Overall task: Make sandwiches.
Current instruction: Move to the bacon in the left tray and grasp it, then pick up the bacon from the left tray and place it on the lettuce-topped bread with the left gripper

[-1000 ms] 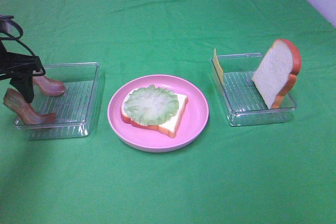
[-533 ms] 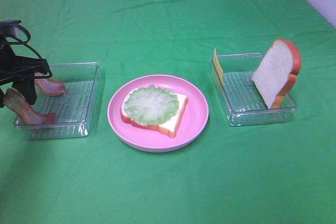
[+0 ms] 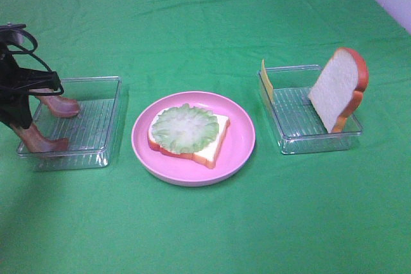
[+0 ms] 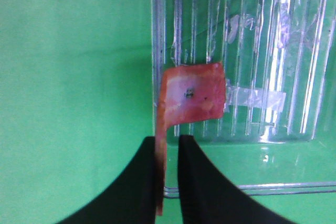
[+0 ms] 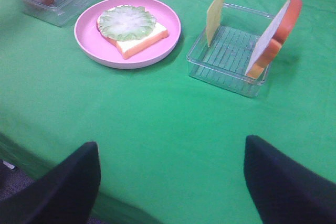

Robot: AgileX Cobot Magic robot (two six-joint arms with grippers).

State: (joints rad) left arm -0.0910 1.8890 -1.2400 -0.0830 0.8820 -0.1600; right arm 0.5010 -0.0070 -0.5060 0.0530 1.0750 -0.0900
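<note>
A green cloth covers the table, creased in places, with a pale wall at the 1 o'clock corner of the high view.

The left fingers are clenched on a reddish-brown bacon strip, pinching its upright part edge-on between the two black pads. The strip bends below the grip, and its flat end lies over the ribbed floor of the left tray, at that tray's 8 o'clock corner. Whether the end touches the floor cannot be told. A second bacon strip lies in the same tray toward 10 o'clock, apart from the held one.

The right fingers are spread wide and hold nothing, well back from the things, at the 6 o'clock side of the table.

At the middle of the table sits the pink plate, with the left tray at its 9 o'clock. On it lies a bread slice with round green lettuce on top.

At the plate's 3 o'clock is the right tray. A thin yellow cheese stands against its 9 o'clock wall, and a second bread slice leans tilted at its 3 o'clock end.
</note>
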